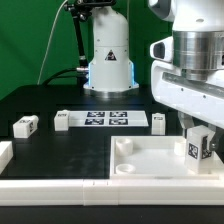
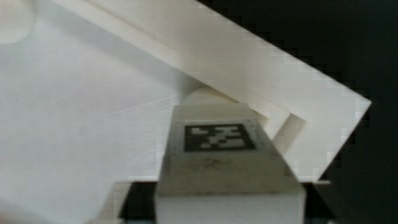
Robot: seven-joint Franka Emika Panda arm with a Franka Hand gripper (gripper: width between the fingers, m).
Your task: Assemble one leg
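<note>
My gripper (image 1: 198, 128) is shut on a leg (image 1: 198, 146), a small white peg with a black-and-white tag, held upright over the near right corner of the large white square tray (image 1: 140, 160). In the wrist view the leg (image 2: 219, 145) fills the gap between the dark fingers (image 2: 146, 200), its tag facing the camera, with the tray's corner wall (image 2: 267, 70) just beyond it. Other legs lie on the black table: one at the exterior view's left (image 1: 26, 124), one by the marker board's left end (image 1: 62, 119), one at its right end (image 1: 158, 120).
The marker board (image 1: 107, 119) lies across the middle of the table. A white robot base (image 1: 108, 60) stands behind it. A low white wall (image 1: 50, 185) runs along the front edge, with a white piece (image 1: 4, 152) at the far left.
</note>
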